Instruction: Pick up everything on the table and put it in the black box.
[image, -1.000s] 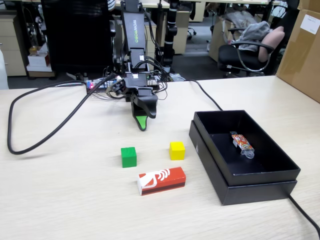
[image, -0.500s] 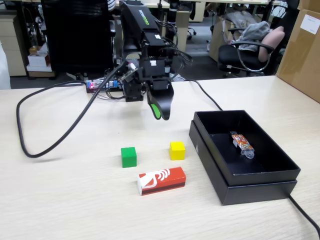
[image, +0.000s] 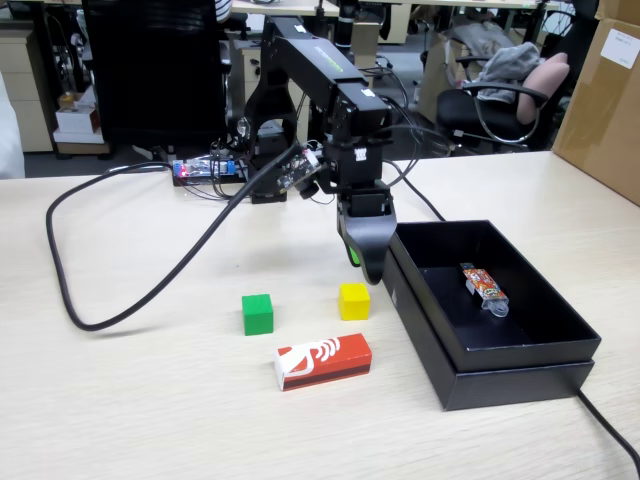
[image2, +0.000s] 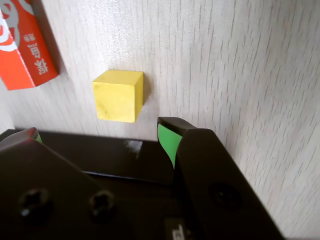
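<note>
Yellow is the target: the small yellow wooden cube (image: 354, 300) sits on the beige wood-grain table (image: 150, 400) beside the matte black cardboard box (image: 520, 350). The black gripper (image: 364, 262), jaws parted and empty, hangs just behind it. Next it must descend astride the cube. A second ago it hovered well left, near the base.

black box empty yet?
No. The black box holds one small orange-red wrapped candy; both cubes and the carton are on the table outside it.
</note>
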